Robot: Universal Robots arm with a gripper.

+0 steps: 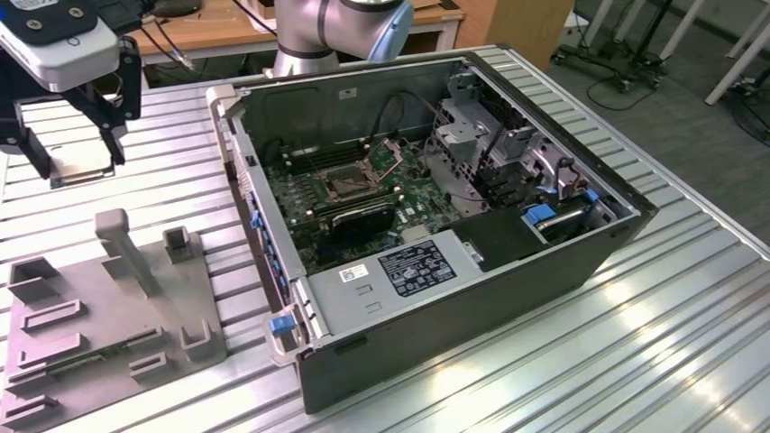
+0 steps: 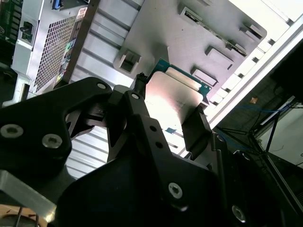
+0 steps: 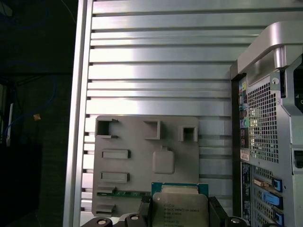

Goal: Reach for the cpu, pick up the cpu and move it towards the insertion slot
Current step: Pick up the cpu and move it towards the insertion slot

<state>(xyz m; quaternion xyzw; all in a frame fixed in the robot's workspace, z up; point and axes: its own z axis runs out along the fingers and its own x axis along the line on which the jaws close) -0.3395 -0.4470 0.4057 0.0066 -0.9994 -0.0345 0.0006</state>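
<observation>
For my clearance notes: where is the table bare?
The table is bare on the exterior view's right of the computer case. Crowded: the case interior, and by the grey tray, where the gripper holds the cpu.

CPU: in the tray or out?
Out. The cpu is clamped between the jaws of the gripper, which in the exterior view hangs above the table, apart from the grey tray.

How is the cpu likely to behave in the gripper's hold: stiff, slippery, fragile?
The cpu looks thin, flat and metal-faced, so probably stiff and light. The gripper pinches it by two opposite edges; such smooth sides might slip if jolted. Its thin green board rim suggests it is fragile if dropped.
</observation>
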